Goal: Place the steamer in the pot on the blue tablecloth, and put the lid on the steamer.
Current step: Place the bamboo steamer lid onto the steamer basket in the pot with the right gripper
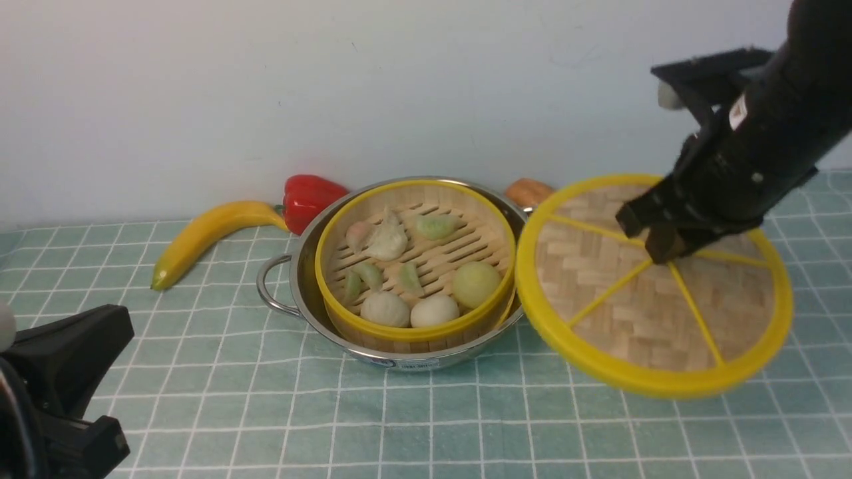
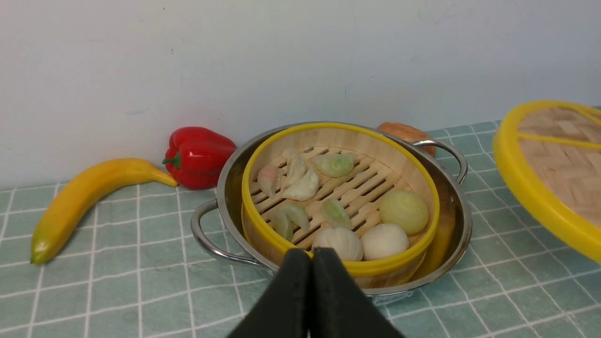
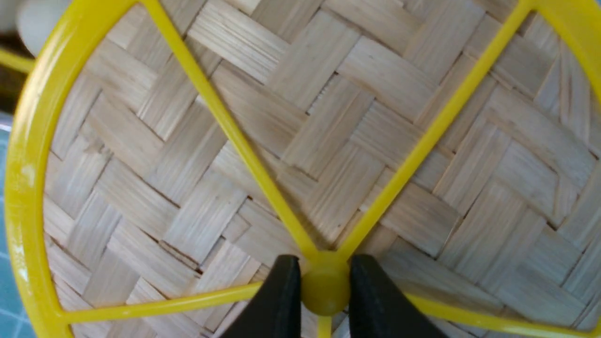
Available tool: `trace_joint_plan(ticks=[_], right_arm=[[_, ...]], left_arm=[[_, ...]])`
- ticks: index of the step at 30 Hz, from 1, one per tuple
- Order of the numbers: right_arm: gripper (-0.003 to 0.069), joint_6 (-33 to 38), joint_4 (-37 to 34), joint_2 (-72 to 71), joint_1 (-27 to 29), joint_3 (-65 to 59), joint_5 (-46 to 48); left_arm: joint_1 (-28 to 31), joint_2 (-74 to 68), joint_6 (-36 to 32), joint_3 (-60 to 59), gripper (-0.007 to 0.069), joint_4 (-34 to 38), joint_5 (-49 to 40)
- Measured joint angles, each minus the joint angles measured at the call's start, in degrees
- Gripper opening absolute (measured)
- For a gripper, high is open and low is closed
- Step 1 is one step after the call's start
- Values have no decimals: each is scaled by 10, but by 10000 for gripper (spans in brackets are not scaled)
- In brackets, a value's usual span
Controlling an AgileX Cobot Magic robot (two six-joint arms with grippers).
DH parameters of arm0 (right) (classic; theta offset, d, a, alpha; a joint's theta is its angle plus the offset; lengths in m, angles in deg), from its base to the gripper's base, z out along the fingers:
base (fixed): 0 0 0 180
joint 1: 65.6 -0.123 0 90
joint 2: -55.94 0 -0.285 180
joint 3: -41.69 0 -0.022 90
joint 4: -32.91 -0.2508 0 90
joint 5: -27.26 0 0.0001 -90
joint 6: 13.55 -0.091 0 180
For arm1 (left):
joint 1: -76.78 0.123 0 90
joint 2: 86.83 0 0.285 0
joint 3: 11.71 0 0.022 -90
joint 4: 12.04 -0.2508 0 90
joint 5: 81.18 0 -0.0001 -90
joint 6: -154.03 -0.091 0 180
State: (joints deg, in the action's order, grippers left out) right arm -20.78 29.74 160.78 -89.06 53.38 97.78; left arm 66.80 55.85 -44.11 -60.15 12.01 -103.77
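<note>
White wall behind, blue tablecloth (image 1: 266,412) on table. Steamer (image 1: 416,263) seated in pot (image 1: 306,283). Lid (image 1: 655,286) held tilted beside pot, hub pinched by right end effector (image 1: 655,236); left end effector (image 2: 311,281) closed, empty. Lid best levelled, centred over steamer before lowering.

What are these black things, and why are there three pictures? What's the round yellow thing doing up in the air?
The black things are a robot's two arms, each ending in a pincer. One picture looks forward from between the arms; the other two come from small cameras on each wrist. On the blue tablecloth stands a shiny pot with a bamboo steamer inside, full of dumplings and buns. Beside and behind it lie a banana, a red pepper and something orange I can't name. The right pincer pinches the middle knob of the lid and holds it tilted beside the pot. The left pincer is shut and empty.
</note>
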Motion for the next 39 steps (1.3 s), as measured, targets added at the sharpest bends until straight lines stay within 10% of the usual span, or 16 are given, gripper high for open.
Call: trace_joint_plan(ticks=[16,39], right_arm=[[145,0,-15,253,-86,345,2],[145,15,-39,357,-107,444,4]], left_arm=[[0,0,0,0,-8,-5,0],[0,0,-14,0,-8,-5,-5]])
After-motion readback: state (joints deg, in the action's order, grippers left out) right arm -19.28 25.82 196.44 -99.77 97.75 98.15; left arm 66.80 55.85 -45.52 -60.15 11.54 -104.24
